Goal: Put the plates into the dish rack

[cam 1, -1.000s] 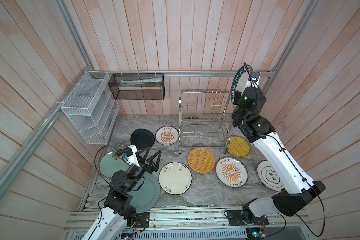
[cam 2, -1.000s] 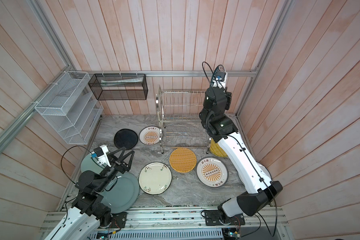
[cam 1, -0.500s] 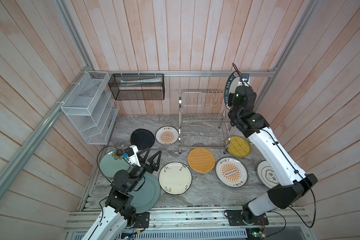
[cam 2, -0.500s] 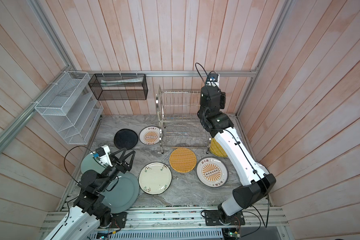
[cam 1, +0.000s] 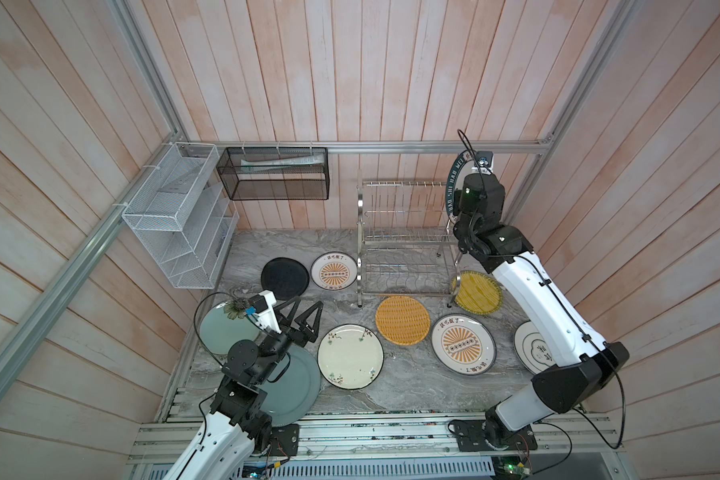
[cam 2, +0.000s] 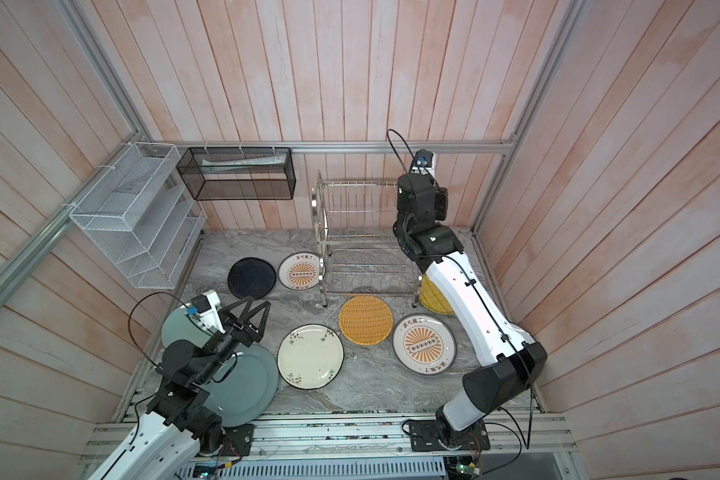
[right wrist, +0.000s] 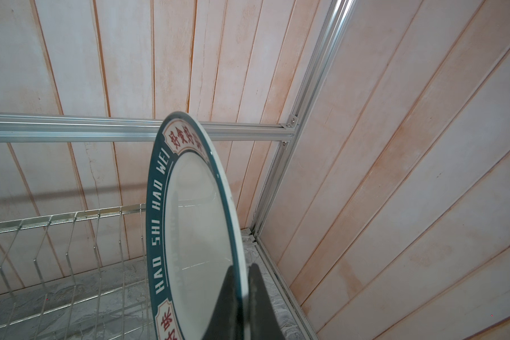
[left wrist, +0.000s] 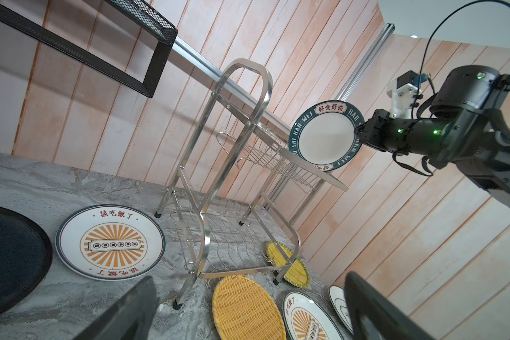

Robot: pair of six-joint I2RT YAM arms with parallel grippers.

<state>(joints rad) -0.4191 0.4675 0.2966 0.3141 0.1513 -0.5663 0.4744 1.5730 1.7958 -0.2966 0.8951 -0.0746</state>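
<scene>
teal-rimmed plate reads "hao shi hao wei"; sunburst plate reads "該吃飯了".

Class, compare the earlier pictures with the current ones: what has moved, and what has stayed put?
The right gripper, jaws shut on the teal-rimmed plate held on edge, has carried it sideways toward the upper tier of the dish rack. Nothing was taken or released. The left gripper, open, and the other plates have not moved.

The walls are pale pink wood planks, with shiny silver bars along the edges. The floor is grey stone with wavy lines. A white wire shelf hangs on the wall beyond the left pincer, off to its left. A black mesh box hangs just beside the shelf. The light is soft and even
</scene>
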